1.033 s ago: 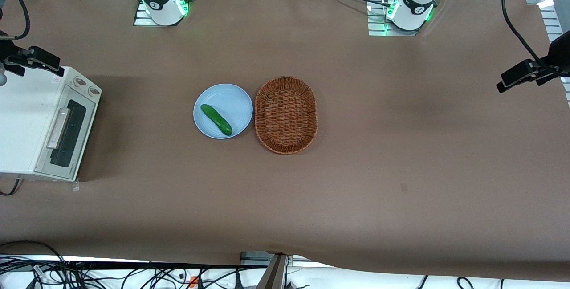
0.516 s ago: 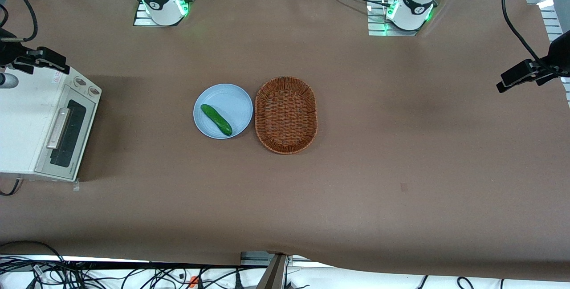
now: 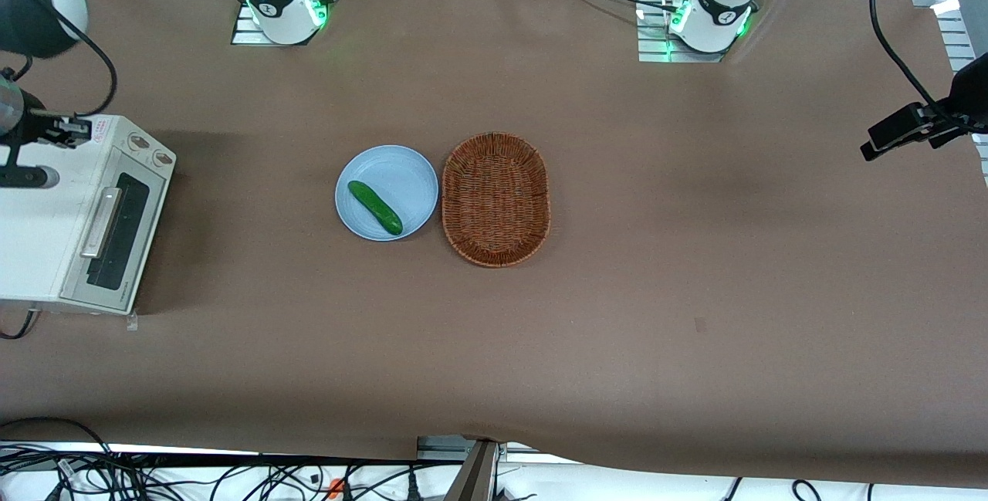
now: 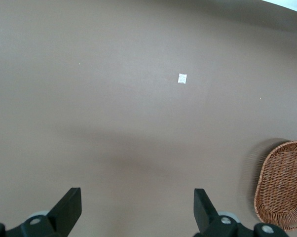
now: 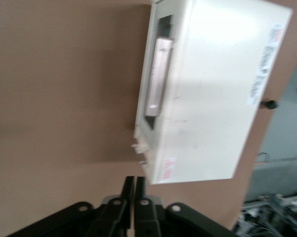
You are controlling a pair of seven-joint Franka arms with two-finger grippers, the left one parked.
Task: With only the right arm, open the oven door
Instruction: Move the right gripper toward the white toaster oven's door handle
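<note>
While oven door (image 3: 116, 232) shut, end effector (image 5: 134, 185) closed above

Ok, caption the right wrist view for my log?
Shut gripper hovering above the toaster oven, oven door closed, handle untouched.

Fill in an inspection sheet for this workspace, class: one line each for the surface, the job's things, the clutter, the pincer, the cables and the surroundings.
Surface: brown table cover, lightly wrinkled, with a small white tag on it.
Job's things: oven door shut, silver handle untouched, on the white toaster oven at the working arm's end.
Clutter: cucumber on the blue plate; empty wicker basket beside the plate.
Pincer: right arm's pincer shut, holding nothing, above the oven's top.
Cables: black cables tangled under the table edge nearest the front camera.
Surroundings: two arm bases with green lights.
</note>
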